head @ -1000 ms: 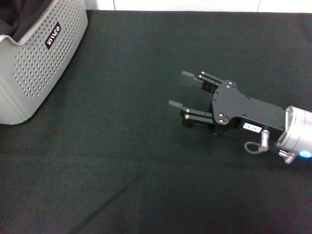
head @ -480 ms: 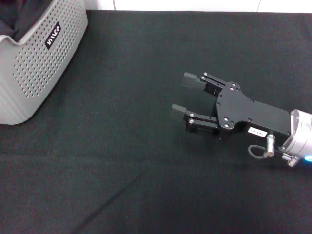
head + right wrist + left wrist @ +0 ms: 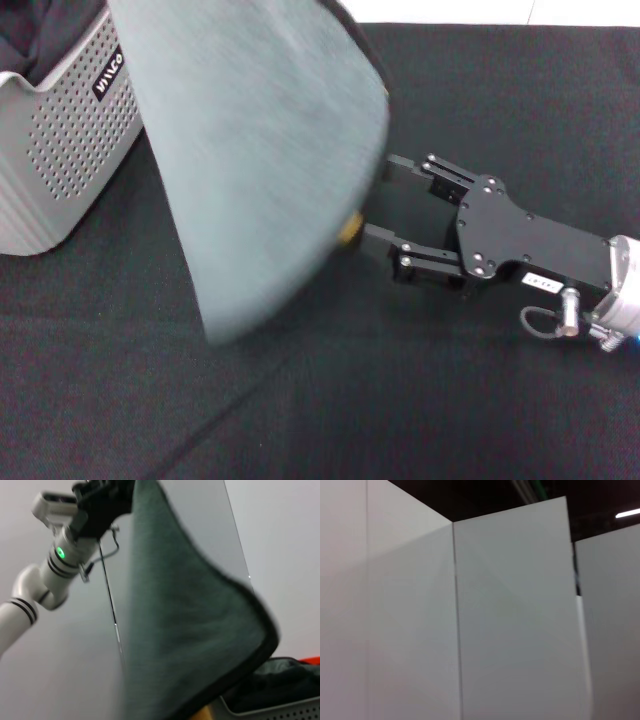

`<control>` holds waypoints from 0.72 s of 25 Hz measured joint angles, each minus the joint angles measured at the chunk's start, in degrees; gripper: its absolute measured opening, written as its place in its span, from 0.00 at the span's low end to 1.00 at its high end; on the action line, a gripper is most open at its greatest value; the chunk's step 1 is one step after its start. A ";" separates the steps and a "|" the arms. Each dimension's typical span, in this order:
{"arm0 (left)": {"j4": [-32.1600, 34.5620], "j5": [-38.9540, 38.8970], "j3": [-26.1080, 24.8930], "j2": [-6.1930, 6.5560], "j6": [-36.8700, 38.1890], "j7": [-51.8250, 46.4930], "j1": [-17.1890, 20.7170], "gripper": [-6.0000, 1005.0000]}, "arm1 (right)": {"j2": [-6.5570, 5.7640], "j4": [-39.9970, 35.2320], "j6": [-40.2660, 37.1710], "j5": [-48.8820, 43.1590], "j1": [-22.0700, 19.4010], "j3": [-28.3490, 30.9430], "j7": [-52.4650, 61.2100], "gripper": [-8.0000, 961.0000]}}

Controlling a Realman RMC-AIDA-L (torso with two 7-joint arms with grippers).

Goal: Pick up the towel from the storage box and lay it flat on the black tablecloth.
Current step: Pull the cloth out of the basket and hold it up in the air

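**A:** Towel first: where is the fluffy square cloth with the black trimmed edge (image 3: 265, 170)?

**B:** Off the box and in the air. It hangs grey side out above the large black fabric tablecloth (image 3: 330, 400), between the light grey perforated plastic storage box (image 3: 70, 130) and the right gripper (image 3: 375, 205). A sliver of its yellow side peeks out at the lower edge. In the right wrist view the left gripper (image 3: 107, 492) is clenched on the towel's top corner, with the cloth draping down from it.

**A:** So how far along is the job?

**B:** Roughly halfway, I'd judge. The pick from the box looks done; laying it flat on the surface is still to come, and no part of the towel rests on the tablecloth yet.

**A:** And the right gripper?

**B:** Low over the tablecloth, fingers spread and holding nothing, its tips just beside the towel's hanging edge.

**A:** What differs from half a second ago?

**B:** Then no towel showed over the surface at all. The right gripper has shifted only slightly, toward the right and nearer edge.
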 joint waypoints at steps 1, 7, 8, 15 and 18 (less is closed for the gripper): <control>-0.85 -0.18 0.00 0.04 1.11 0.29 -0.02 0.01 | -0.13 0.01 -0.62 0.04 -0.22 0.06 -0.04 0.86; -3.30 -0.46 0.23 0.13 8.69 2.07 -0.59 0.01 | -0.61 0.73 -4.67 -0.42 -0.77 0.81 -0.11 0.86; -3.55 -0.42 0.34 0.15 9.83 2.48 -0.63 0.01 | -0.72 1.07 -5.40 -0.43 -0.79 0.80 -0.11 0.86; -8.39 -0.20 2.83 0.51 15.44 7.20 -0.12 0.01 | -1.88 3.40 -7.22 -0.24 -0.67 0.78 0.47 0.86; -10.08 -0.38 4.04 0.71 15.48 8.72 0.01 0.01 | -1.92 3.72 -7.31 -0.30 -0.34 0.78 0.48 0.86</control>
